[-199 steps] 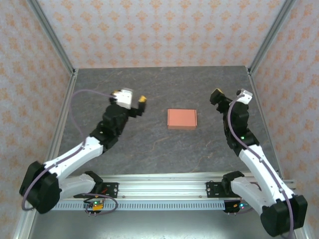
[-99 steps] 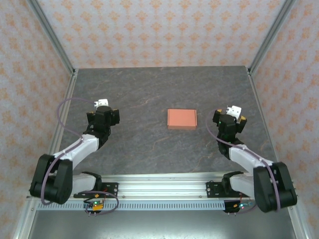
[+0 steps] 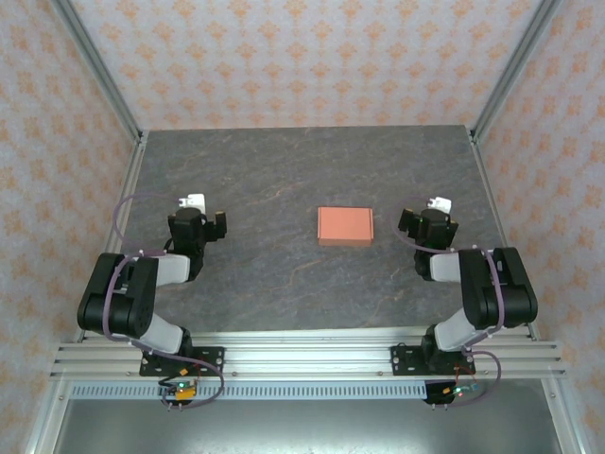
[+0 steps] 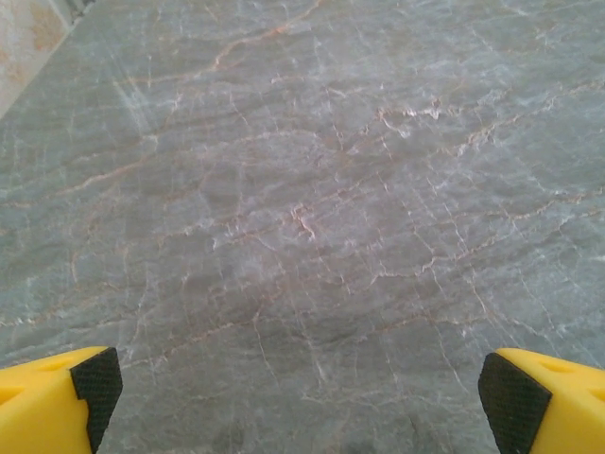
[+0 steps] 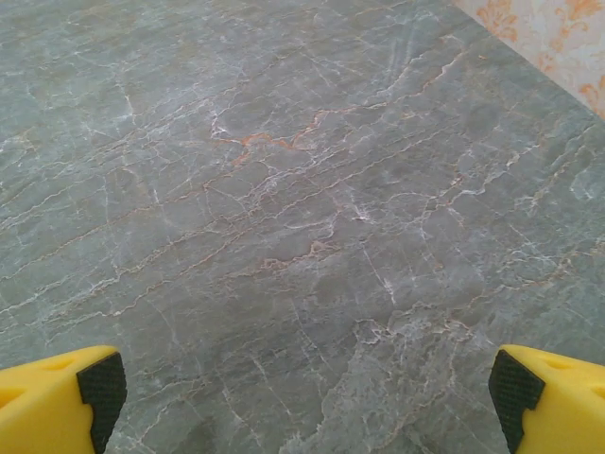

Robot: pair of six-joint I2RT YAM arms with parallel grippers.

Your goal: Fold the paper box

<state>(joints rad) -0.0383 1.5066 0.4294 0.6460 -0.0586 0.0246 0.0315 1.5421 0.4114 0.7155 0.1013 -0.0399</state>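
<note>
The paper box, a small shallow salmon-orange rectangle, lies closed on the grey marbled table near its middle. Both arms are folded back low toward the near edge. My left gripper sits well to the left of the box, my right gripper a short way to its right; neither touches it. In the left wrist view the yellow, black-padded fingertips stand far apart over bare table, so the left gripper is open. The right gripper is likewise open, with its fingertips wide and nothing between them.
Patterned walls with metal corner posts enclose the table at the back and both sides. An aluminium rail carrying the arm bases runs along the near edge.
Both arms have pulled back from raised, extended poses near the box and folded down low toward the rail. The box has not moved. Both grippers stay open.
</note>
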